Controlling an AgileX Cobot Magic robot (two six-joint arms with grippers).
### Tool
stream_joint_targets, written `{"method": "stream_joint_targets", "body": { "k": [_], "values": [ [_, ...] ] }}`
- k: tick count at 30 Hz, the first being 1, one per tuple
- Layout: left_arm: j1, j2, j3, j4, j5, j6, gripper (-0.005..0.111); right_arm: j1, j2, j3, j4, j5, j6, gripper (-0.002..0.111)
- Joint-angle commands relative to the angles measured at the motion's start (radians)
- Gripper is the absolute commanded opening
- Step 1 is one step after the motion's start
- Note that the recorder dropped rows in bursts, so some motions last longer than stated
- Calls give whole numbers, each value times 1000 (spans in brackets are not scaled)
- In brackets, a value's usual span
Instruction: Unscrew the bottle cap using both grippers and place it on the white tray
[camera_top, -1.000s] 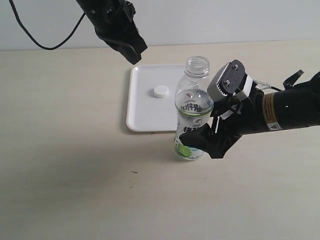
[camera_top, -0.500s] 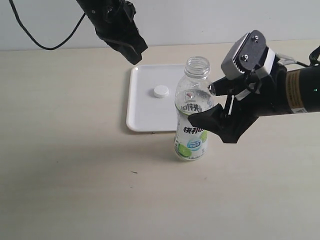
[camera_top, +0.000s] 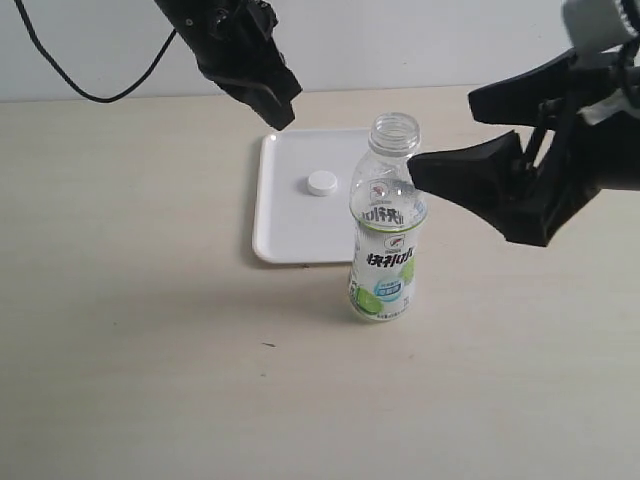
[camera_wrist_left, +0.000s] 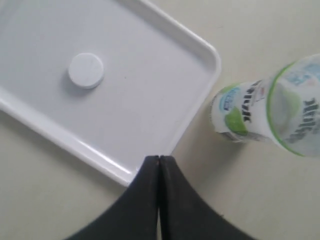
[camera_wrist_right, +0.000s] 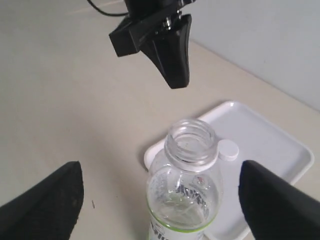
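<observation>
The bottle (camera_top: 386, 225) stands upright and uncapped on the table, just in front of the white tray (camera_top: 285, 225). The bottle cap (camera_top: 321, 183) lies flat on the tray, apart from both grippers. My left gripper (camera_top: 281, 112) hangs shut and empty above the tray's far edge; its closed fingertips (camera_wrist_left: 159, 160) show over the tray's rim (camera_wrist_left: 125, 175), with the cap (camera_wrist_left: 86, 70) and bottle (camera_wrist_left: 270, 115) beyond. My right gripper (camera_top: 445, 140) is open wide, raised to the right of the bottle, not touching it. The bottle's open neck (camera_wrist_right: 191, 142) shows between its fingers (camera_wrist_right: 272, 200).
A black cable (camera_top: 90, 85) hangs at the back left by the wall. The beige table (camera_top: 150, 350) stretches to the left and front of the bottle.
My right gripper has moved away from the bottle, still open wide, and risen up and to the right. The bottle stays standing. The left gripper has barely shifted.
</observation>
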Motion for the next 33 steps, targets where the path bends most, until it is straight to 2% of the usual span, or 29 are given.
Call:
{"method": "stream_joint_targets", "body": {
  "k": [1, 5, 9, 11, 15, 19, 24, 33],
  "values": [
    [2, -79, 81, -137, -61, 86, 0, -5, -154, 56, -5, -4, 75, 80],
    [2, -183, 216, -224, -138, 198, 0, -5, -285, 121, -5, -4, 126, 80],
    [2, -333, 412, -302, -303, 275, 0, -5, -371, 187, -5, -20, 196, 80],
    [2, -400, 521, -389, -383, 340, 0, -5, -392, 217, -5, -48, 203, 80],
    [2, -571, 779, -697, -504, 600, 0, -3, -401, 254, -5, -125, 203, 80],
    [2, -737, 990, -934, -526, 852, 0, -3, -399, 277, -5, -199, 211, 80],
    [2, -971, 1207, -1036, -537, 925, 0, -3, -399, 293, -5, -233, 211, 80],
    [2, -1409, 1491, -1298, -549, 1089, 0, -3, -399, 313, 69, -273, 264, 80]
  ]
}}
